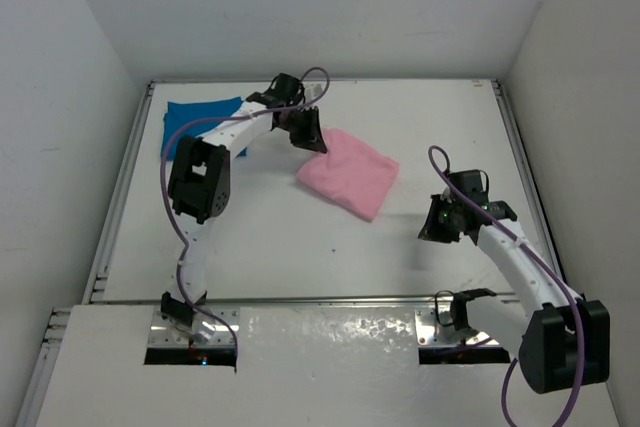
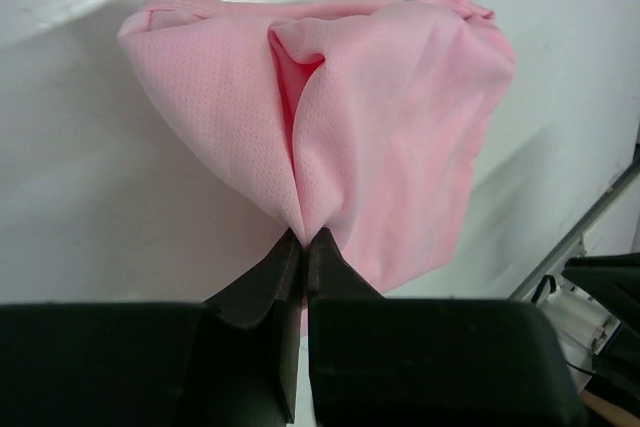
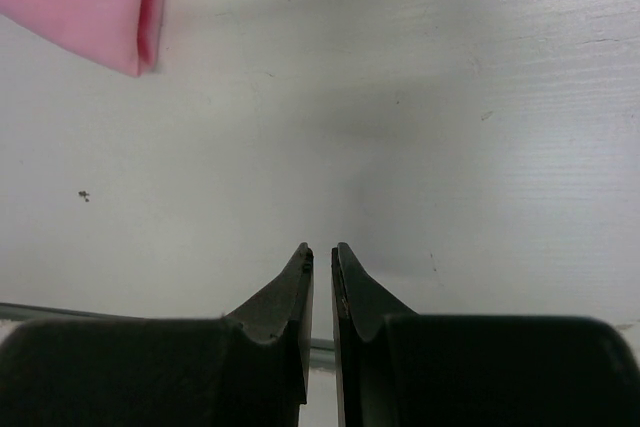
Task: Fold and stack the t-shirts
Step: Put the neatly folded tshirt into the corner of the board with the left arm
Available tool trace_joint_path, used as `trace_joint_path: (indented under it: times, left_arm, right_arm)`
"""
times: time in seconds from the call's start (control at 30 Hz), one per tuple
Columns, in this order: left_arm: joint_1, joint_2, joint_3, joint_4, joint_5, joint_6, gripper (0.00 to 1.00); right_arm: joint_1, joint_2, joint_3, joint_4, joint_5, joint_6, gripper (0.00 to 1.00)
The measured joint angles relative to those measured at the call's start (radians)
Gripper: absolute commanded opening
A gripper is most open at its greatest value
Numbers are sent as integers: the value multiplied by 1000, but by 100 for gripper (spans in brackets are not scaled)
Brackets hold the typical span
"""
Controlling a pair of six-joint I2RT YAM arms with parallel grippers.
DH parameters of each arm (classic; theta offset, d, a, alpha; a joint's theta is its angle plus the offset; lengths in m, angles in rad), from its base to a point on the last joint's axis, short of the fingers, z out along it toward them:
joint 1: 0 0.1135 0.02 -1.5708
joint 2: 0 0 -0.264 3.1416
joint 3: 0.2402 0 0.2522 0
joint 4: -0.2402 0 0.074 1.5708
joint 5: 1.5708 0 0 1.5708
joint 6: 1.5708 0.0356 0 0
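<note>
My left claw pinched the folded pink shirt mid-table. My right claw was almost shut, empty. The blue shirt lay folded at the back. I think only stacking was left.

Near tabletop lies passable; pink t-shirt and blue t-shirt obstruct beyond.

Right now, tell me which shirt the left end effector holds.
The pink shirt: the left end effector pinches its edge; the blue shirt lies ungripped at the far left.
</note>
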Motion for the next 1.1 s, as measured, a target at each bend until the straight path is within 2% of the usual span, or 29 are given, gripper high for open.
trace_joint_path:
  times: [0.53,1.1]
  left_arm:
    - [209,134,292,-93,-65,97,0]
    - [406,134,316,-117,-68,126,0]
  right_arm:
    - [0,22,-19,7,-7,-18,11]
    - [0,180,36,26,-9,-34,11]
